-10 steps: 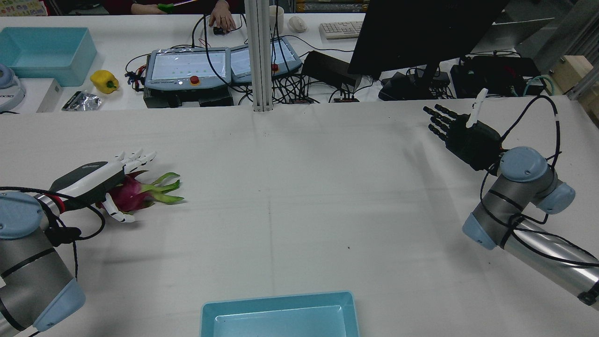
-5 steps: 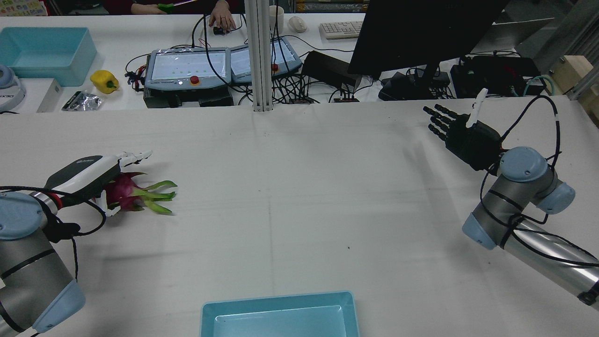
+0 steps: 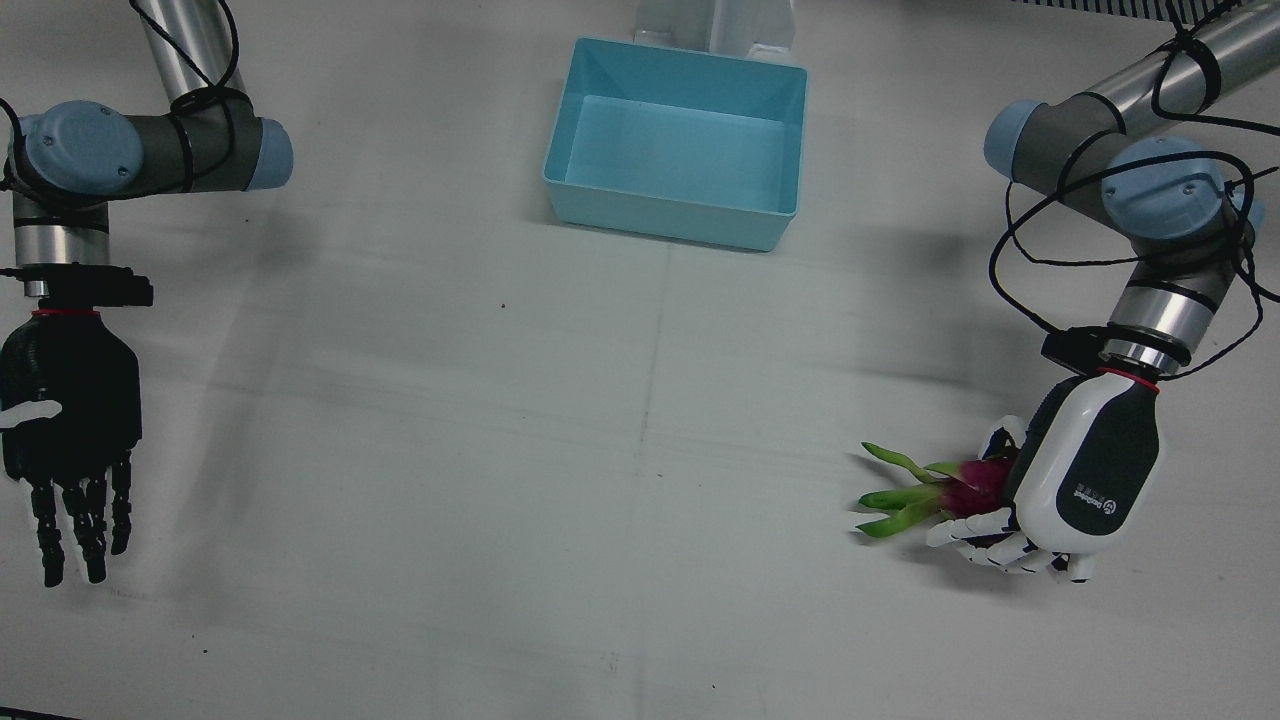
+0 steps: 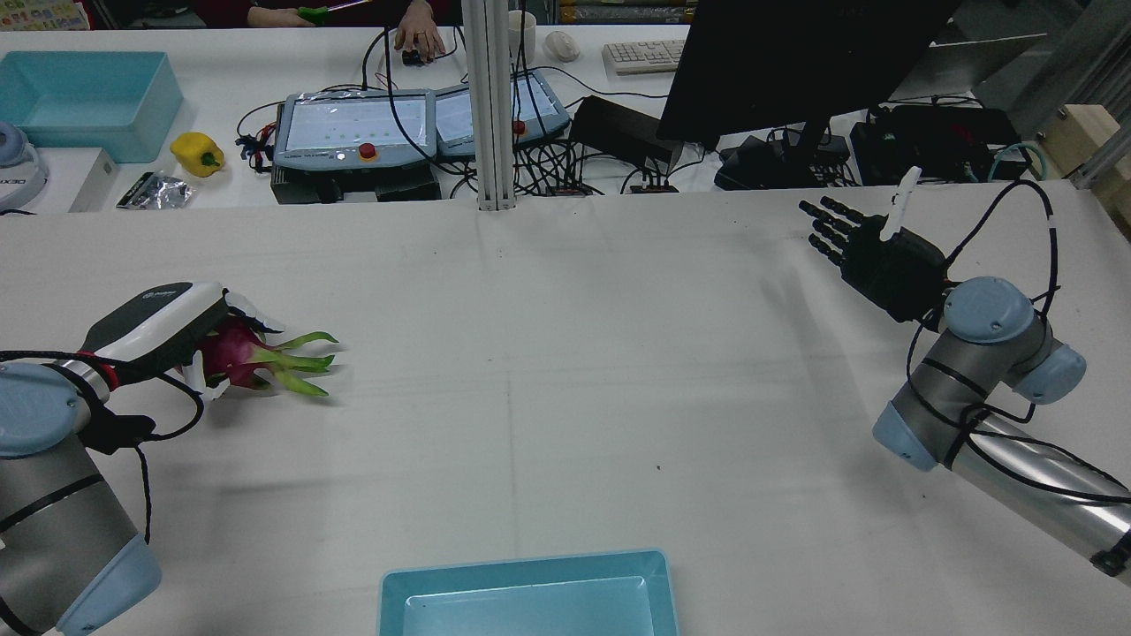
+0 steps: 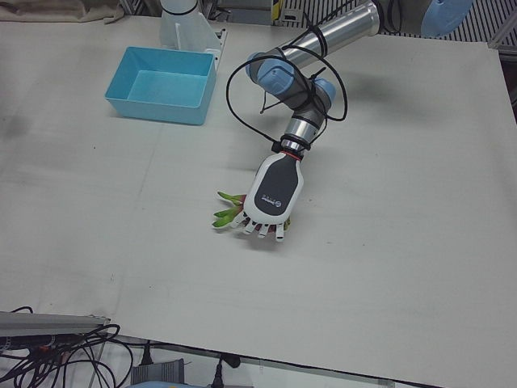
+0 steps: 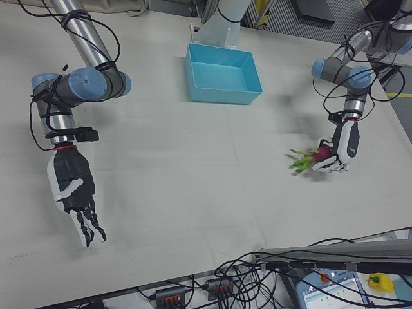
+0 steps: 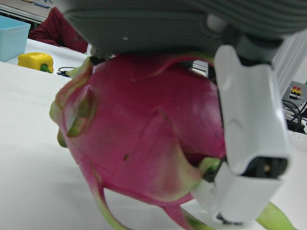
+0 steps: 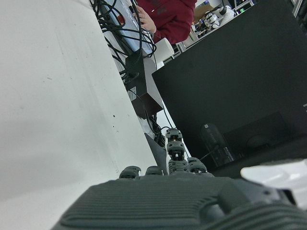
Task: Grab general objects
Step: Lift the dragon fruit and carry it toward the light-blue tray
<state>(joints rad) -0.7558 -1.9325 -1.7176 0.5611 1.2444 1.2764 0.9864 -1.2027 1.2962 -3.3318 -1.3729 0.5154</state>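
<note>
Dragon fruit [image 7: 144,139]: magenta skin, green-tipped scales; left hand [image 3: 1085,475] wrapped around it; right hand [image 3: 68,400] spread.

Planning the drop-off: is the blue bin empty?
Empty. The front view shows the bin's bare floor; the dragon fruit is in the left hand.

On the work table there is one dragon fruit [image 3: 968,486], one blue bin [image 3: 680,140] and two hands, while the desk beyond holds one yellow pepper [image 4: 197,153] and a second blue bin [image 4: 84,102].
</note>
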